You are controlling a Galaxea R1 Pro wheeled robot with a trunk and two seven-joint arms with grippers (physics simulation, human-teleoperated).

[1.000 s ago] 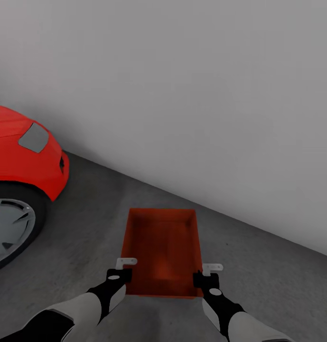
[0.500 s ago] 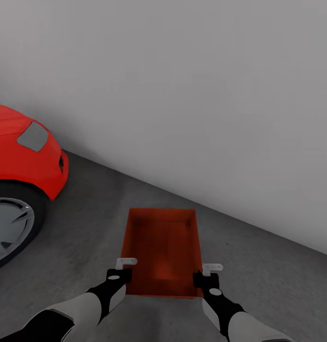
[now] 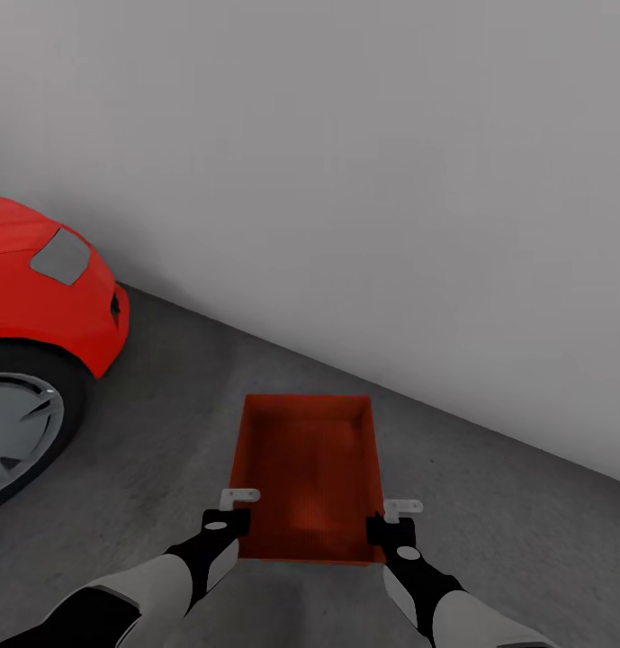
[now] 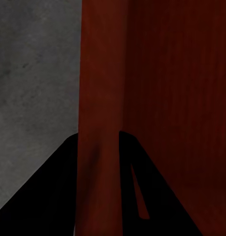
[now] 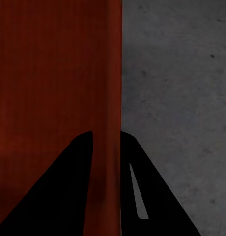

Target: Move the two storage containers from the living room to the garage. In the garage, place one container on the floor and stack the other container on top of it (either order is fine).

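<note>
We note red car (image 3: 40, 279) at left, front wheel (image 3: 17, 432) visible; plain white wall (image 3: 390, 180) behind.

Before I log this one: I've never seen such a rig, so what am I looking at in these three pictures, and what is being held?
These are simulator renders of a two-armed wheeled robot. The large picture comes from a camera on its head, looking down over both arms. There the left hand and right hand each grip a long wall of one red-orange storage container, open-topped and empty, near its closer end. Below is the grey concrete floor of a garage, with a red car at the left and a white wall behind.

The two small pictures come from cameras on the wrists. Each looks along two dark fingers that straddle a container wall, one finger inside, one outside. Whether the container rests on the floor, I cannot tell.
</note>
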